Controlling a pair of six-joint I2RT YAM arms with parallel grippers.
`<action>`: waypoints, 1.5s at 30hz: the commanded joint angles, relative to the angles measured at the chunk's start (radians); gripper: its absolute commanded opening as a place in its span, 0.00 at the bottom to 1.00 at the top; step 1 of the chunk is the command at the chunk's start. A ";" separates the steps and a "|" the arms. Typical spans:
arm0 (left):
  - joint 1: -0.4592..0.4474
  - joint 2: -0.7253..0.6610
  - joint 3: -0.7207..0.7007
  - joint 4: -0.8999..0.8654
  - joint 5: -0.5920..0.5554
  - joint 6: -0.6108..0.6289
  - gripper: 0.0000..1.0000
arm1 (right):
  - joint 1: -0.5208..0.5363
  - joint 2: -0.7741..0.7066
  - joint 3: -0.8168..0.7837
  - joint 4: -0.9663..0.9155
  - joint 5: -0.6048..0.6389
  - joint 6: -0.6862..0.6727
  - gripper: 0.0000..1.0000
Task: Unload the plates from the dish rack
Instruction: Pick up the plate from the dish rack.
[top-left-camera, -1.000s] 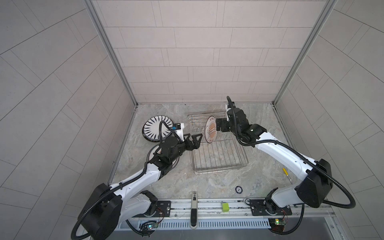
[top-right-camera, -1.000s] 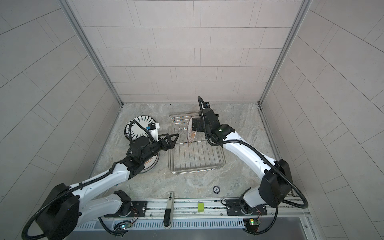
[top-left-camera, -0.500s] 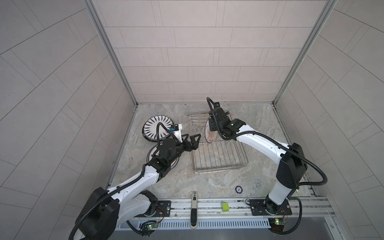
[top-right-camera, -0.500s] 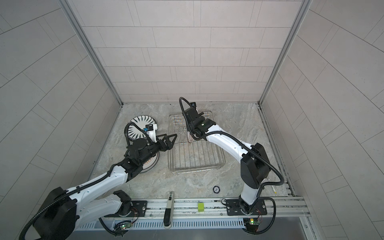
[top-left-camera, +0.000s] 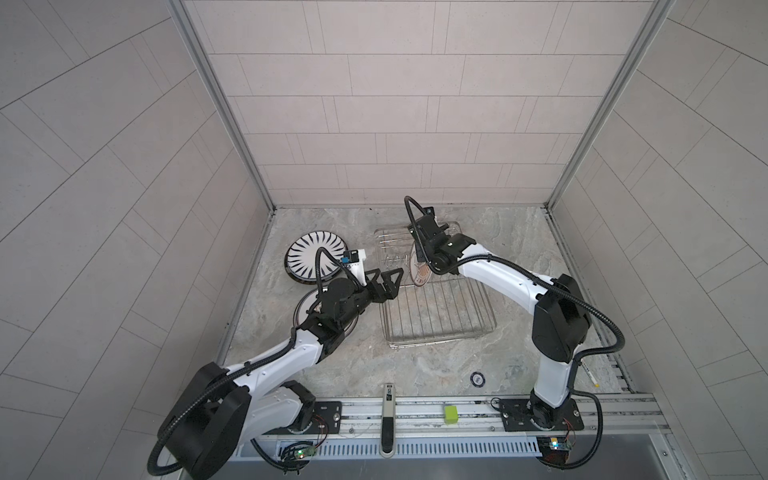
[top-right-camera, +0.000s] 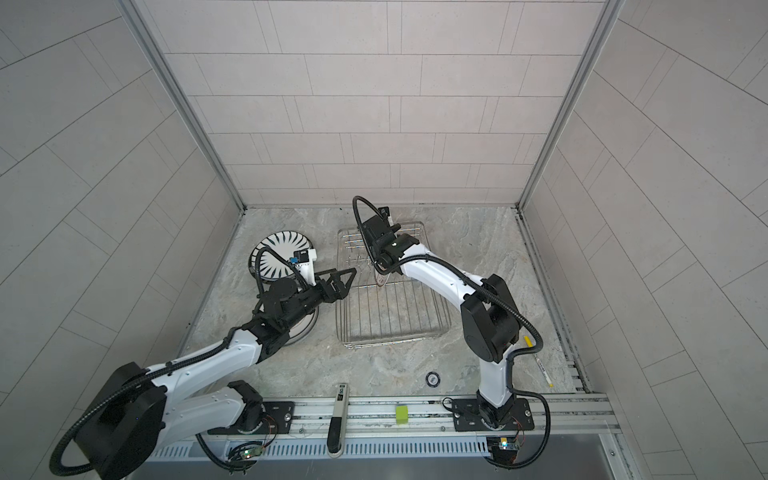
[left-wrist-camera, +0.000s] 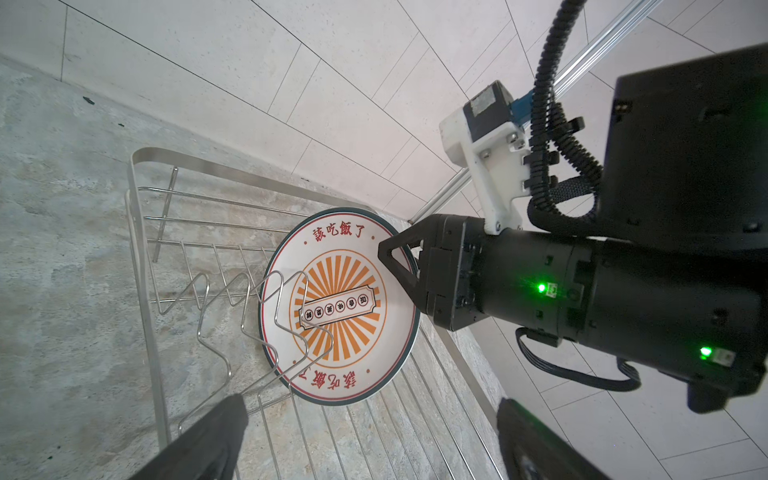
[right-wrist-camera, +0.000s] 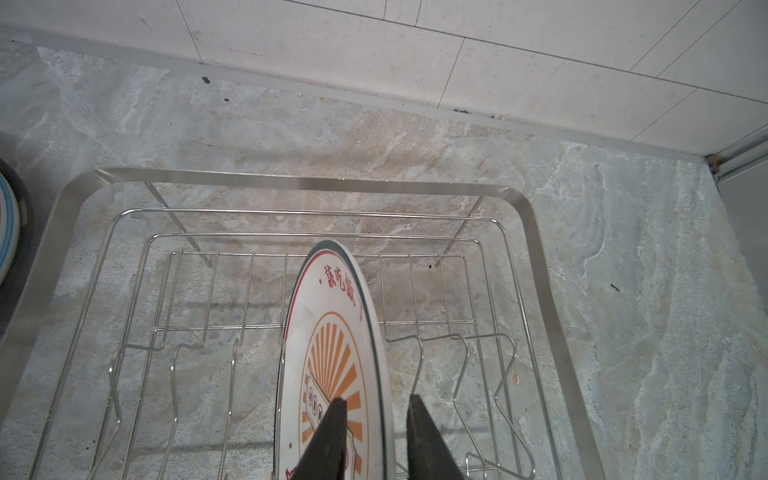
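Plate (right-wrist-camera: 332, 332) with the orange sun stands on edge in the dish rack (right-wrist-camera: 291, 183), its rim between the two sides of the right tool (right-wrist-camera: 377, 399), squeezing or not I cannot tell, while the left tool (top-left-camera: 388, 272) hangs nearby, spread wide.

The right gripper (right-wrist-camera: 376, 409) has been swung over the sunburst plate (right-wrist-camera: 328, 332) and narrowed until the rim is straddled between its jaws, seemingly not yet clamped.

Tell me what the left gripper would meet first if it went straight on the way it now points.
The open left gripper would likely meet the silver wire dish rack's zigzag prongs first, then the upright white orange-sunburst plate behind them; depth is unclear.
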 joint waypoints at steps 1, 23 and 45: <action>-0.004 0.007 -0.013 0.055 0.008 -0.012 1.00 | 0.002 0.021 0.026 -0.033 0.047 0.017 0.25; -0.007 0.011 -0.029 0.070 -0.008 -0.025 1.00 | 0.038 0.061 0.097 -0.079 0.178 0.006 0.12; -0.007 -0.070 -0.079 0.065 -0.055 -0.012 1.00 | 0.095 -0.139 -0.007 0.011 0.306 -0.069 0.03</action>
